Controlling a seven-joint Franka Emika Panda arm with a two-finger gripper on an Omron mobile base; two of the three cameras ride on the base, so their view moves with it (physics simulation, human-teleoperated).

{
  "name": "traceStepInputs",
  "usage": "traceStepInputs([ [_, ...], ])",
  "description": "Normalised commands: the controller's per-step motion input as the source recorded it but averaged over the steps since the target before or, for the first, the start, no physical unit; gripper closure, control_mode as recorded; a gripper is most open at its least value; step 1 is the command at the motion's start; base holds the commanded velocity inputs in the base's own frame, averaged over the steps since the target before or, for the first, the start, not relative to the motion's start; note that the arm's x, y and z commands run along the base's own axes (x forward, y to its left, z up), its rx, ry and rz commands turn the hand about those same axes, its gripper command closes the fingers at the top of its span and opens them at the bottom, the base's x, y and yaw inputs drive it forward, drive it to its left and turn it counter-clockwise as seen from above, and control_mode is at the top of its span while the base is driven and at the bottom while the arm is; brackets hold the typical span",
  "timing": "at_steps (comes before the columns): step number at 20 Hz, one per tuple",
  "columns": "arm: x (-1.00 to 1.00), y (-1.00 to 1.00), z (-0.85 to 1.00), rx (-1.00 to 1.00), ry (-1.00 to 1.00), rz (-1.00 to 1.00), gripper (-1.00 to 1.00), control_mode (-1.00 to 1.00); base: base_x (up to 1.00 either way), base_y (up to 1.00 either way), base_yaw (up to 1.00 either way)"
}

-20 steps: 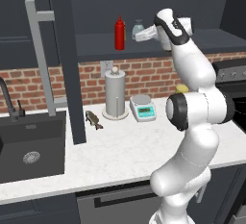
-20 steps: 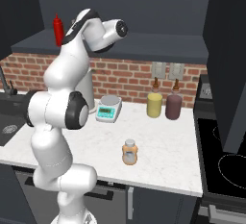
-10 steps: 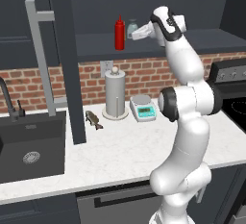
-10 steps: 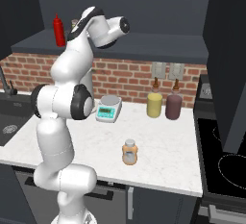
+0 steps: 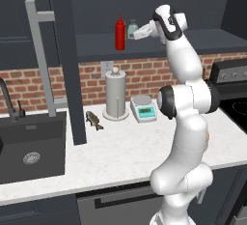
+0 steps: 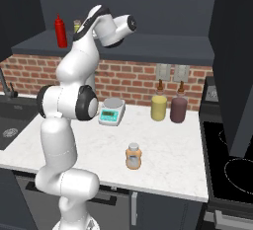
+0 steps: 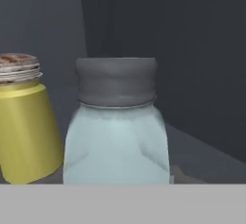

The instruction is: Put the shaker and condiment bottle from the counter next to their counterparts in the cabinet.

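Observation:
The shaker (image 7: 116,136), a pale blue-grey jar with a dark grey cap, stands upright and close up in the middle of the hand view. My gripper (image 5: 139,33) is shut on the shaker (image 5: 131,29) at shelf height inside the cabinet (image 5: 202,40), just right of the tall red squeeze bottle (image 5: 120,34). Its base is hidden, so I cannot tell whether it touches the shelf. A yellow jar (image 7: 24,127) with a rusty metal lid stands right beside it. The condiment bottle (image 6: 133,156), orange-tan with a pale cap, stands on the counter (image 6: 168,150) near its front edge.
The open cabinet door with its long grey bar handle (image 5: 41,60) hangs left of the arm, over the black sink (image 5: 29,147). On the counter stand a paper towel roll (image 5: 115,93), a small scale (image 5: 144,109), a yellow bottle (image 6: 158,107) and a maroon bottle (image 6: 178,109).
The arm has stretched upward and carried the shaker a little further into the cabinet, toward the red bottle. The condiment bottle has not moved.

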Motion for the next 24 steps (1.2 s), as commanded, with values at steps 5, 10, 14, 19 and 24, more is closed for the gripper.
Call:
traceStepInputs([
  [5,-0.11,0.00,0.00,0.00,-0.02,0.00,-1.00,-1.00,0.00,0.00,0.00],
  [10,-0.26,0.00,0.00,0.00,-0.03,0.00,-1.00,-1.00,0.00,0.00,0.00],
  [14,-0.28,0.00,0.06,0.00,-0.02,-0.02,-1.00,-1.00,0.00,0.00,0.00],
  [19,-0.35,-0.07,0.31,0.00,-0.01,-0.05,-1.00,-1.00,0.00,0.00,0.00],
  [24,-0.49,-0.24,0.28,0.03,0.00,-0.14,-1.00,-1.00,0.00,0.00,0.00],
])
